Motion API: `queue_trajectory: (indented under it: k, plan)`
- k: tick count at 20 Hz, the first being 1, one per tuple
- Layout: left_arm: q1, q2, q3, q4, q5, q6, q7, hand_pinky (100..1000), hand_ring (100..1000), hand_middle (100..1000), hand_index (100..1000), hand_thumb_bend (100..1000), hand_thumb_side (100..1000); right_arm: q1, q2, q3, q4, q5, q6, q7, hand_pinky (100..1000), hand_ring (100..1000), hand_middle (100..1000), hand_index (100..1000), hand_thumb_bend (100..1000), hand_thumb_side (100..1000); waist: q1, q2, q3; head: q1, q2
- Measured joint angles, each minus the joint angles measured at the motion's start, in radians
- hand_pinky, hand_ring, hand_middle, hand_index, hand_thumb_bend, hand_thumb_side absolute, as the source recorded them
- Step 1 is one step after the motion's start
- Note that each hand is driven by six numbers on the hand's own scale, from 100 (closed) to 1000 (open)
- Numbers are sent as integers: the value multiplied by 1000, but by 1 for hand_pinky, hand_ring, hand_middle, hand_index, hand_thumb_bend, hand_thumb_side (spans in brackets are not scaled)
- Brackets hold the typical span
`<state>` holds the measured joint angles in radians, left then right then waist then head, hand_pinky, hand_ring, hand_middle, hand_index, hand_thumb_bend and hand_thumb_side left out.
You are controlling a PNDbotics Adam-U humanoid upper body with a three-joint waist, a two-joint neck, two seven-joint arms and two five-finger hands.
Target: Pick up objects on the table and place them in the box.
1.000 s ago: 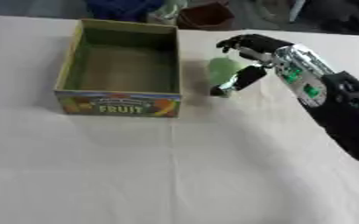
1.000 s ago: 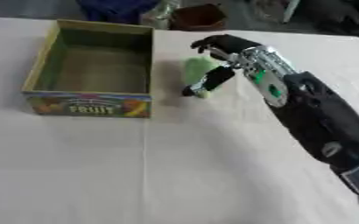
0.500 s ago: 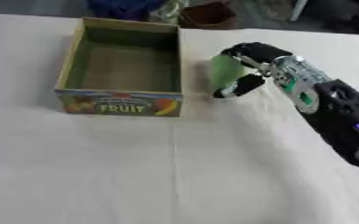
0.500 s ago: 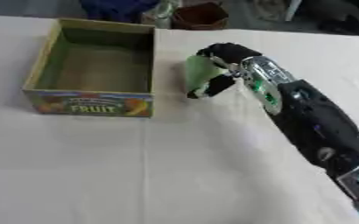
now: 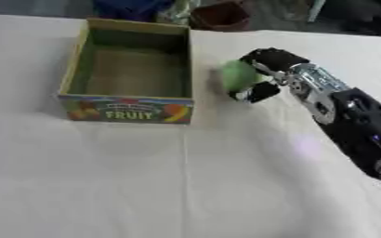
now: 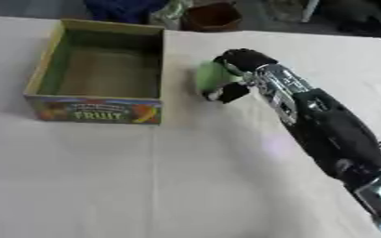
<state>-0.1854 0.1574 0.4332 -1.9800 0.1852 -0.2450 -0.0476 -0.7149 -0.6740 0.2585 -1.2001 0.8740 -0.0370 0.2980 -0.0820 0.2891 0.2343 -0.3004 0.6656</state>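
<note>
A light green rounded object [image 5: 237,76] is held in my right hand [image 5: 268,70], whose fingers and thumb curl round it just right of the box. The cardboard box [image 5: 129,108] with a "FRUIT" label on its front stands open on the white table, and its inside looks bare. The green object rests close to the box's right wall, on the tabletop. My left hand shows in neither view.
The white cloth-covered table [image 5: 145,186] stretches wide toward the front. Beyond its far edge stand a blue thing [image 5: 133,8] and a brown pot [image 5: 220,15].
My right hand has come down and closed round the green object, which still rests on the table beside the box.
</note>
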Motion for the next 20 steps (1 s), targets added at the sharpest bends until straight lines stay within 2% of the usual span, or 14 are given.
queue_trajectory:
  k: [3, 5, 9, 13, 20]
  plan:
    - [0, 0, 0, 0, 0, 1, -2, 445, 432, 477, 605, 100, 774, 2, 0, 0, -22, -36, 3, -3, 783, 823, 568, 794, 161, 543, -1, 0, 0, 1, 0]
    - [0, 0, 0, 0, 0, 2, -2, 445, 432, 477, 605, 100, 774, 2, -2, 0, -34, -51, 9, -14, 763, 793, 535, 766, 100, 487, -1, 0, 0, 1, 0]
    - [0, 0, 0, 0, 0, 1, -2, 446, 432, 477, 605, 100, 774, 3, -10, -4, -51, -55, 24, -57, 725, 723, 454, 690, 100, 448, -1, 0, 0, 1, 0]
    - [0, 0, 0, 0, 0, 1, -2, 446, 433, 477, 606, 100, 773, 16, -21, -28, -92, -57, 53, -113, 701, 680, 398, 657, 100, 438, -1, 0, -4, 4, 0]
    - [0, 0, 0, 0, 0, 0, -3, 446, 433, 477, 607, 100, 770, 38, -76, -43, -227, -140, 100, -216, 700, 658, 377, 650, 100, 437, 2, 0, -11, 6, 0]
